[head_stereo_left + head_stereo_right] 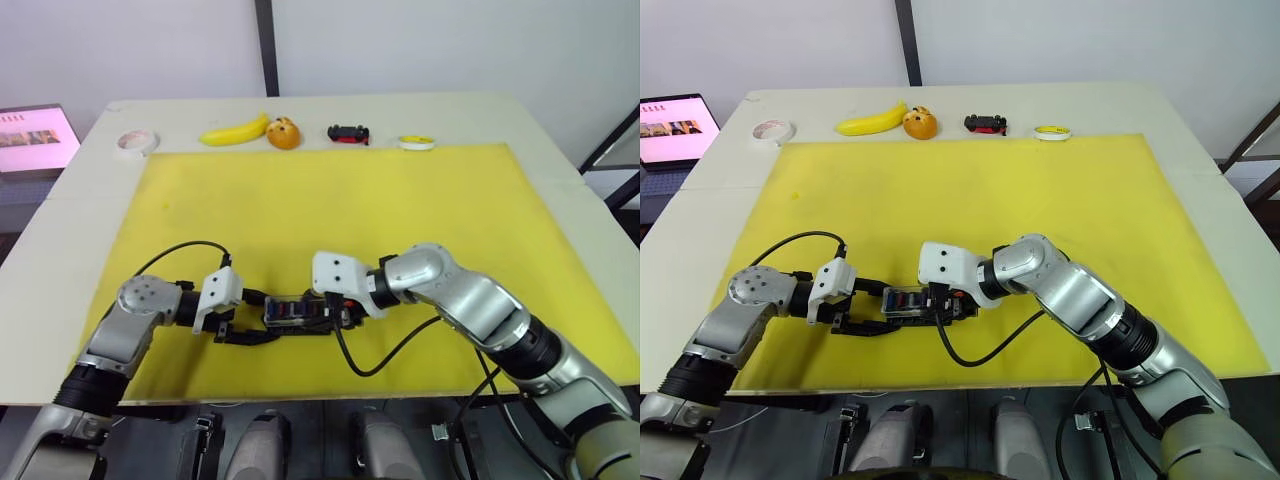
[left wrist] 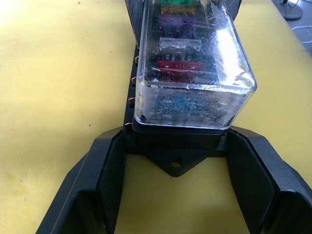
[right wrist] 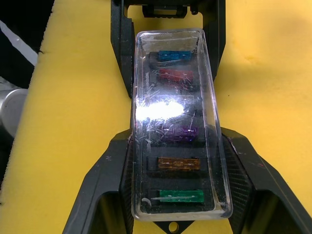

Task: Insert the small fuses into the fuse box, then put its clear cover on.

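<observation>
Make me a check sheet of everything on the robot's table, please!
Surface: yellow foam mat on pale table.
Job's things: black plastic fuse box with coloured blade fuses seated, clear plastic cover on top.
Clutter: yellow banana, orange round toy, black-and-red toy car, two tape rolls.
Grippers: left gripper and right gripper closed on the box, each holding one end.
Cables: black wire on each arm.
Surroundings: lit screen.
</observation>
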You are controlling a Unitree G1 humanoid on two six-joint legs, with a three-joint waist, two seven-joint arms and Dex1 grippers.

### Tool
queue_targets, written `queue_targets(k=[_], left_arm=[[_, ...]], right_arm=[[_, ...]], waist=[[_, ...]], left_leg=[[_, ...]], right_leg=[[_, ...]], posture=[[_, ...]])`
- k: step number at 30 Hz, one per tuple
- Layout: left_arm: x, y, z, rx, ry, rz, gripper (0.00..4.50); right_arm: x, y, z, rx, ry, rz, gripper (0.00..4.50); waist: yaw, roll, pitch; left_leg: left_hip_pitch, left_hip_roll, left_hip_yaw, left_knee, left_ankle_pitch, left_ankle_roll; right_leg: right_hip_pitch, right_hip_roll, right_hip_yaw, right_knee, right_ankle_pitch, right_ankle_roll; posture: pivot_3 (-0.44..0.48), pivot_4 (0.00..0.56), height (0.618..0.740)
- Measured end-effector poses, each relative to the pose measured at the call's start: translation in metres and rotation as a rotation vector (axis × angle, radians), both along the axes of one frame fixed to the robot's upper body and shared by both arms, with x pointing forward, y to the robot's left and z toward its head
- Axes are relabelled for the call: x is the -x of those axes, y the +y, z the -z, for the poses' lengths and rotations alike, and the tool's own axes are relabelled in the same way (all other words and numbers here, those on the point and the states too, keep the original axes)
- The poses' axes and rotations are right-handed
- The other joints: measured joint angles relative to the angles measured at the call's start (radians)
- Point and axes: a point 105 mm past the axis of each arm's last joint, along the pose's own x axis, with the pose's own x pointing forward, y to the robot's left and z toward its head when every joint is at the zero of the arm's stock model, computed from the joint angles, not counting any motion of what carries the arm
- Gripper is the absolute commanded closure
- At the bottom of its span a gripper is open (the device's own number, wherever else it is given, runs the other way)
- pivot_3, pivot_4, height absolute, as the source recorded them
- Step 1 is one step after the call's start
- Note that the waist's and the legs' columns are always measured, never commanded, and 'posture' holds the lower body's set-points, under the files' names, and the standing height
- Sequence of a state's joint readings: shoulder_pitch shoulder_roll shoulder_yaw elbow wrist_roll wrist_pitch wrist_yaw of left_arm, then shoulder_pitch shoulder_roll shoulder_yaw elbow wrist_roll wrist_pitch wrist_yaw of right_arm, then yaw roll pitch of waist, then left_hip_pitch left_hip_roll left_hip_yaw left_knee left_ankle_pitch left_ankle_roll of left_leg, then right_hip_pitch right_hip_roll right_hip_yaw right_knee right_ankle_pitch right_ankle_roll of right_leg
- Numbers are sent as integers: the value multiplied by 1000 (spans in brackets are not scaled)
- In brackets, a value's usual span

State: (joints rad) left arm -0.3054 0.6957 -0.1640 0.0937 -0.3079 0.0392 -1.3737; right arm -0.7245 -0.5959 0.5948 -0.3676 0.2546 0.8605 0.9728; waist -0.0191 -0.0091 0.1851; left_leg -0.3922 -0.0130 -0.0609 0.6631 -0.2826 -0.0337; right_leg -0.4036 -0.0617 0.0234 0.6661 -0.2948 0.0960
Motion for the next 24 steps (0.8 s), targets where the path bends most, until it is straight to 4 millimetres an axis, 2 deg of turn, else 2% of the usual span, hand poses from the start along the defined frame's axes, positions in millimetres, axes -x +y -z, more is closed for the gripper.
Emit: queue_targets(k=[22,24], left_arm=[[1,1,1,4,-1,-10,1989],[1,1,1,4,-1,-10,1989]], right_arm=[[1,1,1,0,-20,-12,2779],[1,1,1,1,-23,-12,1725]], waist=[[-2,1,-1],[-1,1,-1]], left_leg=[[0,0,0,0,0,0],[0,0,0,0,0,0]], right_leg=[[0,0,0,0,0,0],[0,0,0,0,0,0]], posture=[[0,150,740],[0,150,740]])
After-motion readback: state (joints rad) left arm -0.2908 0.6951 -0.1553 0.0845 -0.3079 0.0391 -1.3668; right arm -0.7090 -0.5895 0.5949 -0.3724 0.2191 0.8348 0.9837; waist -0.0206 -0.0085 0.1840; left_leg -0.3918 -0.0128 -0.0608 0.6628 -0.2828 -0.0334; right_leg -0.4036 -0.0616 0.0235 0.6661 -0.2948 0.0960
